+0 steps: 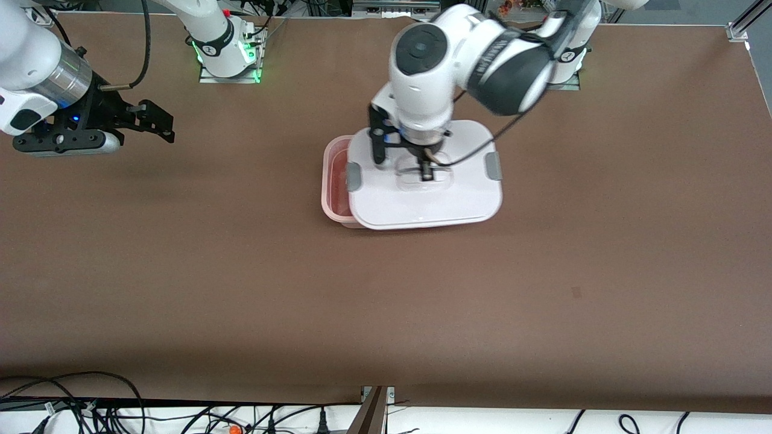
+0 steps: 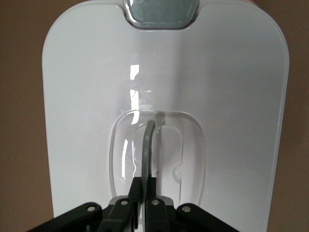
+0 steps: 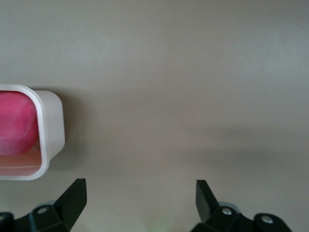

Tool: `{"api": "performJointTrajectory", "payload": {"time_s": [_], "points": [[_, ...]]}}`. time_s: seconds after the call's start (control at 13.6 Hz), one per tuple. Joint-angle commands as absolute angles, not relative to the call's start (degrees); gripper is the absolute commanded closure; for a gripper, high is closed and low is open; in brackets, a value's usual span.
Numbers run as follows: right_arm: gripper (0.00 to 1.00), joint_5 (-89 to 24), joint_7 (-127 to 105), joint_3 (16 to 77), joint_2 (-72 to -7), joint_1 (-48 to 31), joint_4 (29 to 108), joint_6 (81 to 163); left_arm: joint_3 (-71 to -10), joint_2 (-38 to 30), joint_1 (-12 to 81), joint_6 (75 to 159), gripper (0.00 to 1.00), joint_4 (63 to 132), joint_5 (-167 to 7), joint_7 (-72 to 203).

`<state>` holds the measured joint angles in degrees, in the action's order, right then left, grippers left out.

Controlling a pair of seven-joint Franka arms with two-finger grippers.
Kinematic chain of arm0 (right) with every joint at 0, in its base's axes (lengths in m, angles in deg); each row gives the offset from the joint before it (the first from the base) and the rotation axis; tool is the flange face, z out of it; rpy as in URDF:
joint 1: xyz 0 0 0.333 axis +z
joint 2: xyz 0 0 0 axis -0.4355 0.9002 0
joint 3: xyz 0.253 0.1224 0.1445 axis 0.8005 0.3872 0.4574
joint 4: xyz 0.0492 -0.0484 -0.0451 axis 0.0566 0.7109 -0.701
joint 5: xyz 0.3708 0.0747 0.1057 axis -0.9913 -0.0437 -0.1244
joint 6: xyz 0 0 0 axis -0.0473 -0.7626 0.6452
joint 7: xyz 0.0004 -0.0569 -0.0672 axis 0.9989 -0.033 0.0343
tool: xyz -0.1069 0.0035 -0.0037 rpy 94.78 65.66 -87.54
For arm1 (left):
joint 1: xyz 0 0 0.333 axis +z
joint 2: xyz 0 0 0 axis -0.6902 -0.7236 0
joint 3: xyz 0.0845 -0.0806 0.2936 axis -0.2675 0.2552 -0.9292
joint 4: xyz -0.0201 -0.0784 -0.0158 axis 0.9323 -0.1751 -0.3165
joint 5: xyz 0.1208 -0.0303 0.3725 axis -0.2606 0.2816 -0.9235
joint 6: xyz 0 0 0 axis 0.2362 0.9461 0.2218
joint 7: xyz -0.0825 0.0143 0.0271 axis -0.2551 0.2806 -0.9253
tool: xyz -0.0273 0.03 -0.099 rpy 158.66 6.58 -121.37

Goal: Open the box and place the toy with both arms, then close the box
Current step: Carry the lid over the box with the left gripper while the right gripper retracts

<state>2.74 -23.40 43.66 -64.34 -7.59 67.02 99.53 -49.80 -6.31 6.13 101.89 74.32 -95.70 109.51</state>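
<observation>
The box (image 1: 333,181) is a pale pink tub in the middle of the table. Its white lid (image 1: 422,199) lies askew over most of it, shifted toward the left arm's end, so one end of the tub is uncovered. My left gripper (image 1: 427,172) points down at the lid's middle. In the left wrist view, the left gripper (image 2: 148,180) is shut on the thin grey handle (image 2: 148,145) in the lid's (image 2: 82,96) clear recess. The hot-pink toy (image 3: 17,123) lies inside the box (image 3: 50,125). My right gripper (image 1: 158,122) waits open over bare table at the right arm's end, and the right gripper (image 3: 141,193) holds nothing.
Grey clips (image 1: 493,166) sit on the lid's two short ends. The brown table (image 1: 386,301) stretches wide around the box. Cables (image 1: 90,404) run along the table's edge nearest the front camera. Both arm bases (image 1: 226,54) stand along the farthest edge.
</observation>
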Motion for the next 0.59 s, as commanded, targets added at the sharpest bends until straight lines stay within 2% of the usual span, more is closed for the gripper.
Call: {"api": "performJointTrajectory", "payload": {"time_s": [0.0,0.52], "points": [[0.0,4.13,-21.23,47.02,-66.91,-11.23,69.47,101.02,-50.53,-8.09,3.4,105.97,1.0,74.16,-96.22,107.67],[0.0,5.62,-19.72,46.49,-66.74,-11.05,67.72,101.19,-50.45,-9.86,0.85,108.53,1.0,75.84,-101.66,108.28]]}}
